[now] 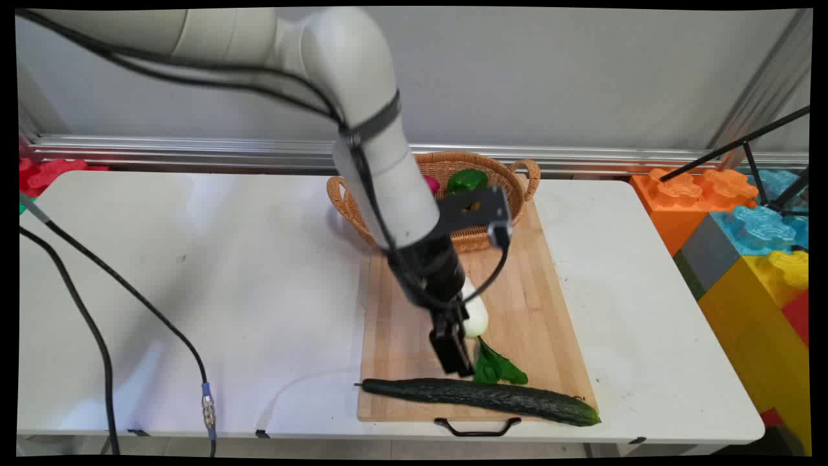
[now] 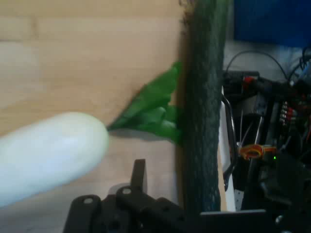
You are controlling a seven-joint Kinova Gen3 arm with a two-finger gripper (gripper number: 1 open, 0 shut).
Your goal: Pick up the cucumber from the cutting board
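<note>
On the wooden cutting board [image 1: 530,304], toward its near edge, the black gripper [image 1: 457,353] reaches low beside a white radish [image 1: 477,315] whose green leaves [image 1: 497,369] spread toward the near edge. In the hand view the radish [image 2: 48,158] lies just off to one side of the fingers [image 2: 139,177], and its leaves [image 2: 153,109] touch a long dark cucumber [image 2: 204,111]. Whether the fingers stand apart or together I cannot tell, as only one shows in part. The cucumber [image 1: 479,396] lies along the board's near edge, its tip reaching past the near right corner. At the board's far edge stands a wicker basket [image 1: 511,178] holding a green pepper [image 1: 467,180] and something pink [image 1: 431,184]. The board rests on the white table [image 1: 194,291], right of its middle.
</note>
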